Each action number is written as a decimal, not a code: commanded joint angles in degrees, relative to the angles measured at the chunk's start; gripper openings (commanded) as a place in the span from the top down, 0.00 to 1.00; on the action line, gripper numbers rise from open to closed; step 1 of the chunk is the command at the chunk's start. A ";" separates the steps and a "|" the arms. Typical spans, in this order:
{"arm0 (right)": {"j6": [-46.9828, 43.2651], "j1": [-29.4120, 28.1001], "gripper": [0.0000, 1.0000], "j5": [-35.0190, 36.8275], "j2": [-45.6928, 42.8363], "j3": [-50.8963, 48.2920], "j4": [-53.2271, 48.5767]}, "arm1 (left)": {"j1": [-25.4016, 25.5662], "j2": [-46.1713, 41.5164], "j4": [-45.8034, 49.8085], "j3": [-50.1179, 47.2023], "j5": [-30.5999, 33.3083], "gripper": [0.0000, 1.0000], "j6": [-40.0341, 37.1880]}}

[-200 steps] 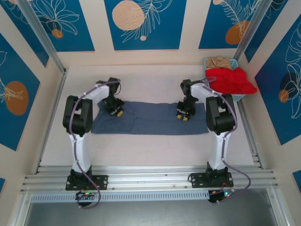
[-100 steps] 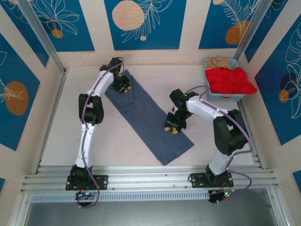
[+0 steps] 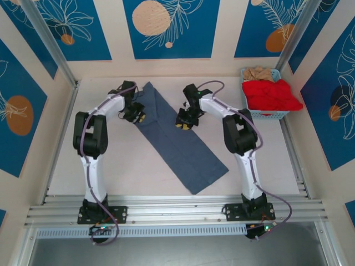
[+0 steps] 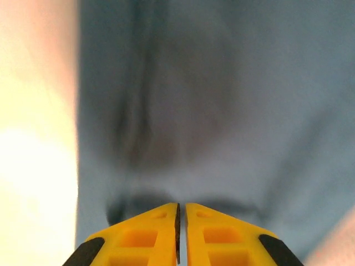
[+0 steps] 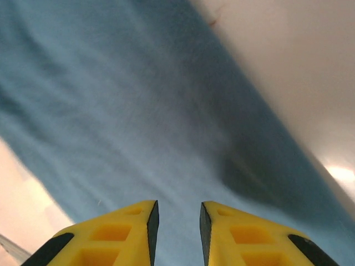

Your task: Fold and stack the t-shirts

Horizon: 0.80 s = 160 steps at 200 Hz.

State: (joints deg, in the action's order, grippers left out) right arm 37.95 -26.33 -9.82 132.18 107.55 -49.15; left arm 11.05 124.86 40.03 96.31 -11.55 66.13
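Across the frame's centre, the slate-blue t-shirt [image 3: 180, 147], folded into a long strip, now lies diagonally, swung round from level a second ago. The left gripper [image 3: 137, 116], jaws shut, sits at its upper left edge. The right gripper [image 3: 183, 124], jaws slightly apart, has moved up along its right edge. A crosswise fold probably comes next.

The top camera looked steeply down from above and behind the arm bases [image 3: 102, 213], far enough to hold the whole slate-blue t-shirt [image 3: 177, 141]. Both wrist cameras sat very close above that shirt, facing its surface. All three views shared its cloth.
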 commanded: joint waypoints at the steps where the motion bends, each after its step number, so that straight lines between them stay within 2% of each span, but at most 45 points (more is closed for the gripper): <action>1: 2.45 0.17 0.72 0.03 3.18 2.97 -5.70 | -0.61 5.75 -1.80 4.63 -2.17 0.89 2.89; 43: 9.62 1.73 0.74 2.57 1.56 -2.45 -6.19 | 0.15 17.13 -1.49 16.76 -8.60 0.90 3.66; 79: 22.74 3.20 0.74 -0.03 -4.74 -14.86 1.87 | 2.49 32.27 2.46 40.70 -14.12 0.89 4.06; 98: 25.50 3.64 0.74 -1.00 -6.40 -17.14 5.24 | 3.92 38.91 5.37 53.48 -14.75 0.89 5.42; 129: 24.45 4.90 0.74 -0.42 -5.48 -13.95 2.98 | 4.60 38.18 1.02 53.32 -14.44 0.86 6.82; 147: 23.41 5.01 0.74 -0.60 -7.55 -14.11 4.65 | 4.42 35.94 -1.54 53.57 -14.75 0.78 6.14; 160: 21.55 4.63 0.72 0.72 -10.73 -14.21 5.69 | 4.42 32.36 -0.42 54.74 -13.23 0.70 2.86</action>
State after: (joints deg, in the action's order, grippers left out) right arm 60.23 -21.71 -11.38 125.51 93.36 -42.96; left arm 16.03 160.18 37.28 149.80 -27.00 70.81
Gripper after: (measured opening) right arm 0.266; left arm 0.244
